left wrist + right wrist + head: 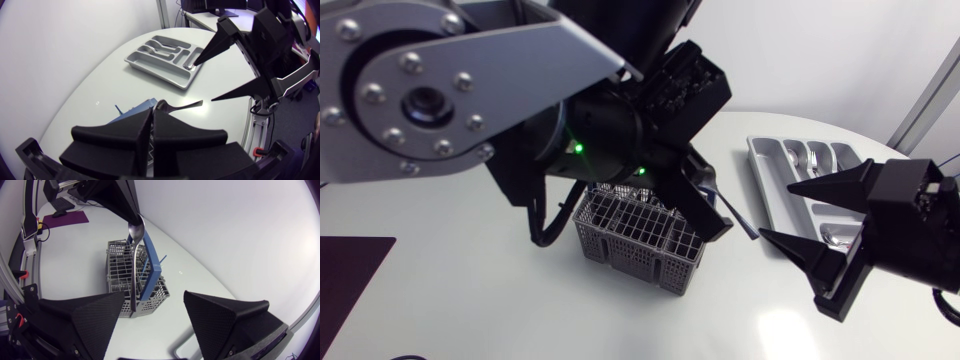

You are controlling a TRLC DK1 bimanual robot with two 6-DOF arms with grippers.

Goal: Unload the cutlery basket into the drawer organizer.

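Note:
The grey wire cutlery basket [638, 240] with a blue handle [150, 272] stands mid-table. Just above its right end, my left gripper [712, 212] is shut on a metal spoon [177, 106]. The fingers pinch it near the bowl [136, 230], and its handle [740, 222] points toward my right gripper [798, 212]. That gripper hovers open and holds nothing, between the basket and the grey drawer organizer [760, 175]. The organizer [150, 67] lies at the right and holds a few spoons [798, 158]. What the basket holds is hard to make out.
A purple mat [350, 270] lies at the table's left front edge. The left arm's large links [440, 90] hang over the table's left half. The table's rounded edge runs behind the organizer.

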